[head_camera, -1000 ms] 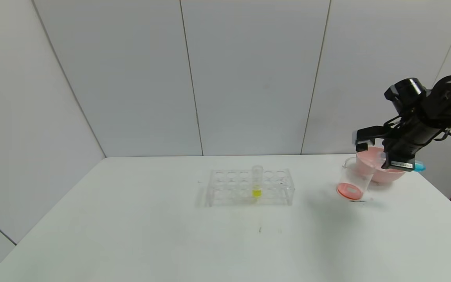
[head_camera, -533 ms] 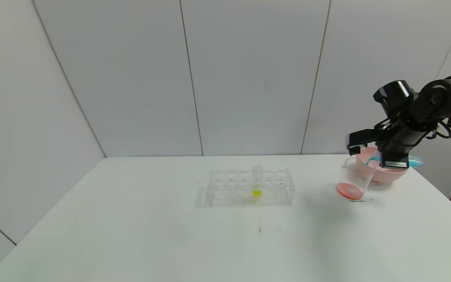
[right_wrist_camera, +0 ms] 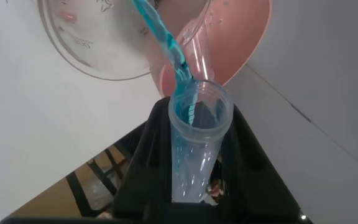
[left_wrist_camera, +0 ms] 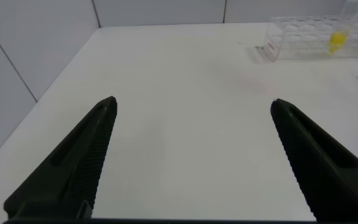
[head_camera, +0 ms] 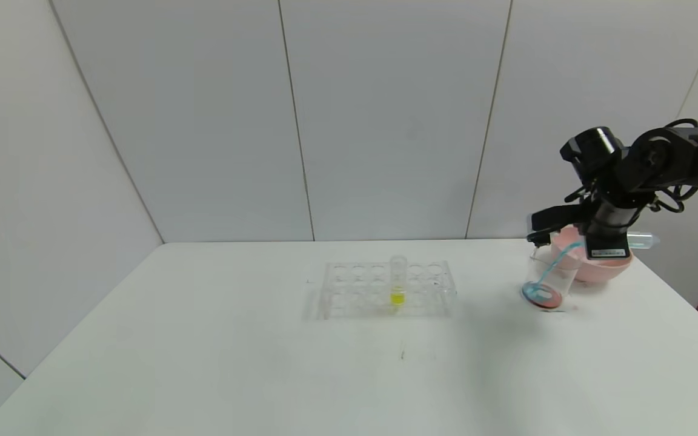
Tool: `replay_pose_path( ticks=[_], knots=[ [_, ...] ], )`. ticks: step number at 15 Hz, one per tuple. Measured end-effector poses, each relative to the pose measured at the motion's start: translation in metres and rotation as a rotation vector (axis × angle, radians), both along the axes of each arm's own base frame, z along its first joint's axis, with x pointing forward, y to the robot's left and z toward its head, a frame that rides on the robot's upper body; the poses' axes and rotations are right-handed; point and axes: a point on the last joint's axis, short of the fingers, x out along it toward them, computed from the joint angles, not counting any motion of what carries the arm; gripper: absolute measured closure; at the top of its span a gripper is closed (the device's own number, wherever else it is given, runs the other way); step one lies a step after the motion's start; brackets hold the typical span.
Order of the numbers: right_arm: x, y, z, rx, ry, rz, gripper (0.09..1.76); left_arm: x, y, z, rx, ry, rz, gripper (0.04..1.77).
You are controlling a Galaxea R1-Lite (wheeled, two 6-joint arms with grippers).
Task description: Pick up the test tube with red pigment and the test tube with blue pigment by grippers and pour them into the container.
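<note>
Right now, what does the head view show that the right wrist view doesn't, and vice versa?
Head view only: the tube rack mid-table with the yellow tube standing in it, and red liquid in the bottom of the container.

Right wrist view only: the open mouth of the test tube with blue pigment and the right gripper shut around the tube's body.

Both: the tipped tube, the blue stream falling into the container, the pink bowl right behind it.
</note>
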Motion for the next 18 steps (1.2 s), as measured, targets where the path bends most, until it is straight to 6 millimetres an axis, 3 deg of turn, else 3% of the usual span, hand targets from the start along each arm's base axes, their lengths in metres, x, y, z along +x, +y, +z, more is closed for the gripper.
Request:
replay_pose_path(
  ticks=[18],
  knots=[
    [0.010, 0.021, 0.008, -0.274, -0.046, 0.089, 1.33, 0.000, 0.000, 0.000, 0.000, 0.000, 0.000, 0.05]
  ],
)
